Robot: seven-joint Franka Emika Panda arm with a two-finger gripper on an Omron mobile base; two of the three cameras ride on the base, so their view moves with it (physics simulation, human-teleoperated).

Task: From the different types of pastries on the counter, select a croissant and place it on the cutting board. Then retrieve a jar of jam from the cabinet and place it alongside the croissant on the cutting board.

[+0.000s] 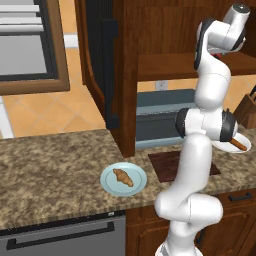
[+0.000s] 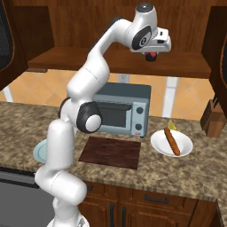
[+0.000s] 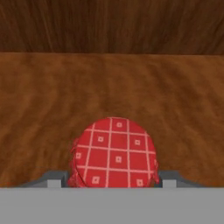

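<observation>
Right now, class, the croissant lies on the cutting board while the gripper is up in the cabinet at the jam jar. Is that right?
Not quite. The croissant lies on the round light blue plate, as the left base view shows; the cutting board is bare. The gripper is indeed up in the cabinet at the jam jar.

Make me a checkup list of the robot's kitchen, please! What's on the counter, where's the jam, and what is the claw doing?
Surface: granite counter, speckled brown.
Job's things: croissant on the light blue plate, not yet on the cutting board; jar of jam on the cabinet shelf.
Clutter: stick pastry on a white plate; toaster oven; knife block.
Grippers: gripper at the shelf, fingers either side of the jar; grip unclear.
Cables: nothing seen.
Surroundings: wall outlet; open cabinet door.
</observation>
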